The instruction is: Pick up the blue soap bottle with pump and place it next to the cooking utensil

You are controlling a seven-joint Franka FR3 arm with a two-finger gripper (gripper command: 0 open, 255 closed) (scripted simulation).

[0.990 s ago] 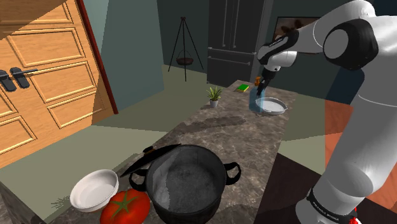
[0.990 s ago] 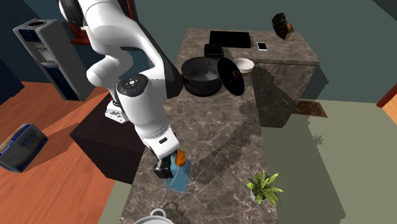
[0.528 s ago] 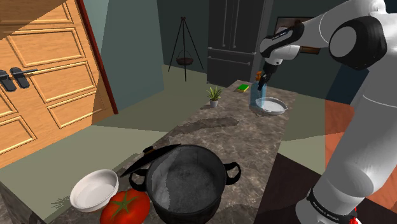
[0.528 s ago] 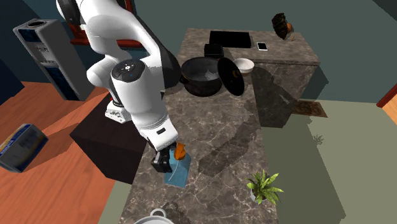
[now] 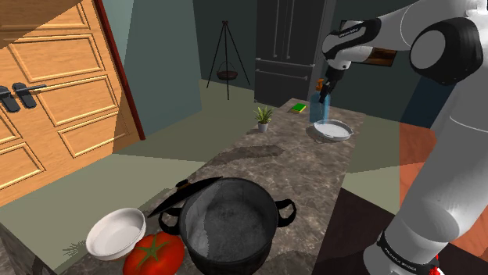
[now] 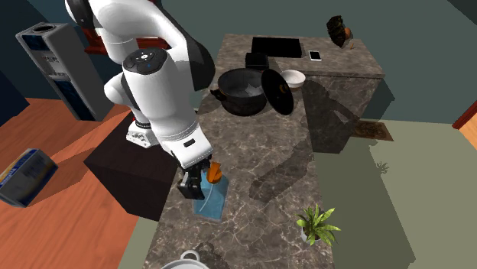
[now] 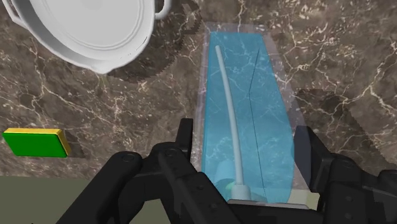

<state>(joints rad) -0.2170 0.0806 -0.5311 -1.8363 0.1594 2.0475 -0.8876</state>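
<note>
My gripper (image 5: 325, 88) is shut on the neck of a clear blue soap bottle (image 5: 316, 108) with an orange pump (image 6: 215, 173). The bottle hangs a little above the dark marble counter (image 5: 274, 160), just beside a white two-handled pan (image 5: 334, 129) at the far end. In the wrist view the black fingers (image 7: 183, 141) clasp the bottle (image 7: 245, 108) on both sides, and the pan (image 7: 83, 25) lies beyond and to one side. From the second exterior view the bottle (image 6: 211, 200) tilts under the gripper (image 6: 197, 183). A big black pot (image 5: 227, 226) with a leaning lid stands at the near end.
A small potted plant (image 5: 263, 117) and a green and yellow sponge (image 5: 298, 108) sit near the pan. Beside the black pot are a white bowl (image 5: 116, 232) and a tomato (image 5: 154, 254). The counter edge drops to the floor on both long sides.
The gripper has lifted the bottle off the counter and carried it up and slightly toward the shoulder view's right. The arm's wrist has risen with it.
</note>
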